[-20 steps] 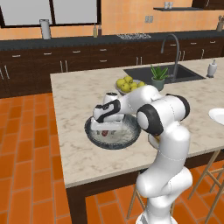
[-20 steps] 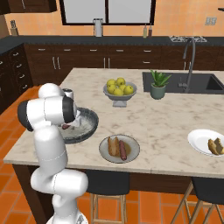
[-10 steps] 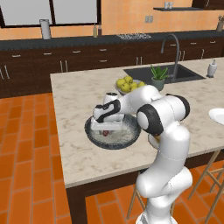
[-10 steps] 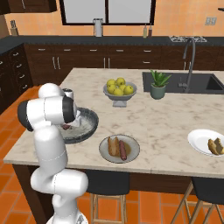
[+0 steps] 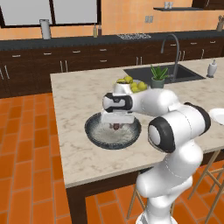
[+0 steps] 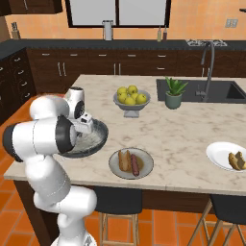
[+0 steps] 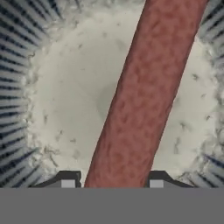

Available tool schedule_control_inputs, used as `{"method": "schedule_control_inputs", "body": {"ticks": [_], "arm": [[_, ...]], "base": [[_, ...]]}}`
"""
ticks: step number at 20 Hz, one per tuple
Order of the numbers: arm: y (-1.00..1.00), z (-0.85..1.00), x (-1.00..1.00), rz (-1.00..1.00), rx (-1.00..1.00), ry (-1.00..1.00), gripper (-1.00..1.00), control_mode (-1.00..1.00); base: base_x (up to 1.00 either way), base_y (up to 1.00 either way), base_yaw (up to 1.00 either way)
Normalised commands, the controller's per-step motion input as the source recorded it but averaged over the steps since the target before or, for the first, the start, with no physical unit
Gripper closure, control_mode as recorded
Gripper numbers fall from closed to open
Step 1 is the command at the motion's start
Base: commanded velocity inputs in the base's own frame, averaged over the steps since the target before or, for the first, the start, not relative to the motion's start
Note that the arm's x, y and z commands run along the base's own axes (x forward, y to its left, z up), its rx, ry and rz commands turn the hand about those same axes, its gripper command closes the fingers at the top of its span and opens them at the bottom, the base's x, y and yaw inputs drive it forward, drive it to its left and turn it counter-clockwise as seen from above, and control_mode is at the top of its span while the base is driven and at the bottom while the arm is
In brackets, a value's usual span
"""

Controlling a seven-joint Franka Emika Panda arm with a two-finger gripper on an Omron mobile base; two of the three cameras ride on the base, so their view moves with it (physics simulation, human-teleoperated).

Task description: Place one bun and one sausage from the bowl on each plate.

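Note:
The wide dark bowl sits near the island's front left, and my gripper is raised above it. In the hand view a long red-brown sausage is held up above the bowl's pale speckled inside. My gripper is shut on the sausage's near end, with a dark fingertip against each side. From the right base view, the bowl is partly hidden by my arm. The greyish-beige plate holds a bun and a sausage. A bun lies on the white plate.
A footed bowl of yellow-green fruit stands just behind the dark bowl. A potted plant and the sink with its faucet lie further right. Bar stools stand under the island's front edge.
The jaws have gone from wide open to shut around the sausage. The arm has stayed over the bowl.

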Motion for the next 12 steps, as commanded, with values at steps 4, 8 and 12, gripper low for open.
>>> {"method": "schedule_control_inputs", "body": {"ticks": [4, 8, 12], "arm": [[-0.51, 0.67, -0.85, 0.01, 0.00, -0.03, 1.00, -1.00], [-0.14, 0.48, -0.98, 0.05, 0.00, -0.10, 1.00, -1.00], [0.00, 0.32, -1.00, 0.07, -0.04, -0.16, 1.00, -1.00]], "base": [[0.00, 0.00, 0.00], [0.00, 0.00, 0.00], [0.00, 0.00, 0.00]]}}
